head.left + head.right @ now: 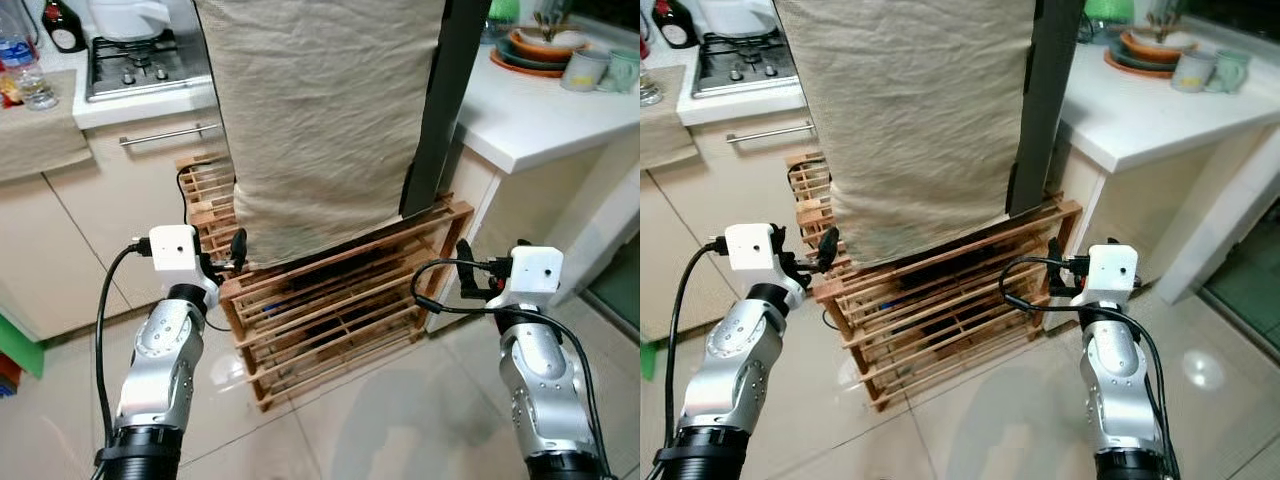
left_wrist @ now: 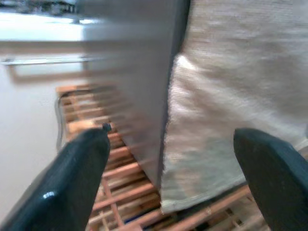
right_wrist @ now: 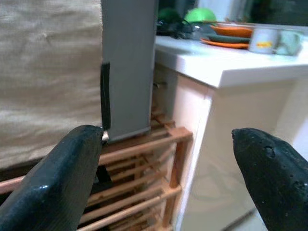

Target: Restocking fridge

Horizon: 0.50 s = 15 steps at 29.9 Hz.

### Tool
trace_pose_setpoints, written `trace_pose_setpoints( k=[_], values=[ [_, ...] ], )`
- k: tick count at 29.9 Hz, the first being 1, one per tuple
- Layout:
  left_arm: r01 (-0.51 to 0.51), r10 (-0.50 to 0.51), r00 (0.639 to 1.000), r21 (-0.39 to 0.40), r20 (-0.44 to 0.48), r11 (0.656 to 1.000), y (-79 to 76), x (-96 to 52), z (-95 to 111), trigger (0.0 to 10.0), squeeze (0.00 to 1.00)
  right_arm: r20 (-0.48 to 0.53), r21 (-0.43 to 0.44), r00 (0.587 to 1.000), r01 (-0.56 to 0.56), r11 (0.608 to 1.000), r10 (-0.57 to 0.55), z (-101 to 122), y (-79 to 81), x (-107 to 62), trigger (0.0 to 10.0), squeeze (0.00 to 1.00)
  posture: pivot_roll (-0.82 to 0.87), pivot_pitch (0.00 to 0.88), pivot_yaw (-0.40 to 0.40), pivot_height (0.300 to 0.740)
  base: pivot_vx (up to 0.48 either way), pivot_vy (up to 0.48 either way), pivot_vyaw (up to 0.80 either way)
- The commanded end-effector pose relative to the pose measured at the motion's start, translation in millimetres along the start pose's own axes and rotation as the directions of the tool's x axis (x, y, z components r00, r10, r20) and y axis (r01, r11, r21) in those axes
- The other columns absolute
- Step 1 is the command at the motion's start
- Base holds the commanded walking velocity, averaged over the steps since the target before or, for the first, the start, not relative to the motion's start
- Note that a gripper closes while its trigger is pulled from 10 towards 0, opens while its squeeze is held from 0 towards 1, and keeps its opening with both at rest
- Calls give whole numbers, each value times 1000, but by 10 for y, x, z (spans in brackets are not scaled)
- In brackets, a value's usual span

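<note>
No text, label, brand, number or sign is showing legibly anywhere in this kitchen scene. The clear plastic bottle (image 1: 27,72) on the counter is carrying a label too small to make out, and the pale mugs (image 1: 586,68) on the white worktop are bearing marks too blurred to read.

Two silver, rounded forearm shells are seen, each ringed in black at its base. A white boxy camera housing is mounted just behind the left gripper (image 1: 237,250) and behind the right gripper (image 1: 466,262). Black cables are looped from both housings. Glossy black, blunt-tipped fingers (image 3: 57,185) are shown close up.
</note>
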<state>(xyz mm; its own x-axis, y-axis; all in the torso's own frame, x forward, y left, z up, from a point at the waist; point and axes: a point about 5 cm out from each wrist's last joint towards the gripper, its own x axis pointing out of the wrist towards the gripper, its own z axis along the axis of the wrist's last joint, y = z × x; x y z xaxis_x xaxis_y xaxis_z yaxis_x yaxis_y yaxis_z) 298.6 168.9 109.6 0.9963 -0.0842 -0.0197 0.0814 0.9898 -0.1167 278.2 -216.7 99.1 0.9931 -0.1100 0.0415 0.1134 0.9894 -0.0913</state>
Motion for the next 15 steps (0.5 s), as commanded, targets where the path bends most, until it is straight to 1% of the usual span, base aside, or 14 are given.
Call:
trace_pose_setpoints(
  k=[1,5,6,7,8,9,11,12,15],
  values=[
    [-5,5,1000,8,15,1000,64,-10,37,10000,0,-17,23,1000,-1,1000,1,-31,43,0,10000,0,-88,0,61,740,0,480,0],
    [8,-8,999,-5,35,1000,55,-10,63,10000,0,-28,18,1000,-7,1000,7,-51,49,-7,10000,0,-88,0,61,740,0,480,0],
    [14,-14,999,0,40,1000,49,-9,71,10000,0,-31,17,999,-8,1000,9,-59,49,-7,10000,0,-88,0,61,740,0,480,0],
    [51,-52,997,16,55,999,1,-8,95,10000,0,-45,16,999,-16,1000,16,-76,56,-5,10000,0,-88,0,58,740,0,480,0],
    [51,-52,997,16,55,999,1,-8,95,10000,0,-45,16,999,-16,1000,16,-76,56,-5,10000,0,-88,0,58,740,0,480,0],
    [68,-71,995,43,67,997,-31,-8,116,10000,0,-49,8,999,-22,1000,22,-80,58,-2,10000,0,-87,0,56,740,0,480,0],
    [78,-83,994,65,73,995,-82,4,138,10000,0,-61,31,998,-25,999,27,-96,68,6,10000,0,-87,0,56,740,0,480,-766],
    [68,-73,995,70,71,995,-87,13,136,10000,0,-57,37,998,-25,999,27,-91,71,10,10000,0,-87,0,56,740,0,274,-750],
    [58,-63,995,68,71,996,-88,25,132,10000,0,-50,41,998,-24,999,26,-81,76,21,10000,0,-88,0,56,740,0,0,-746]
  ],
)
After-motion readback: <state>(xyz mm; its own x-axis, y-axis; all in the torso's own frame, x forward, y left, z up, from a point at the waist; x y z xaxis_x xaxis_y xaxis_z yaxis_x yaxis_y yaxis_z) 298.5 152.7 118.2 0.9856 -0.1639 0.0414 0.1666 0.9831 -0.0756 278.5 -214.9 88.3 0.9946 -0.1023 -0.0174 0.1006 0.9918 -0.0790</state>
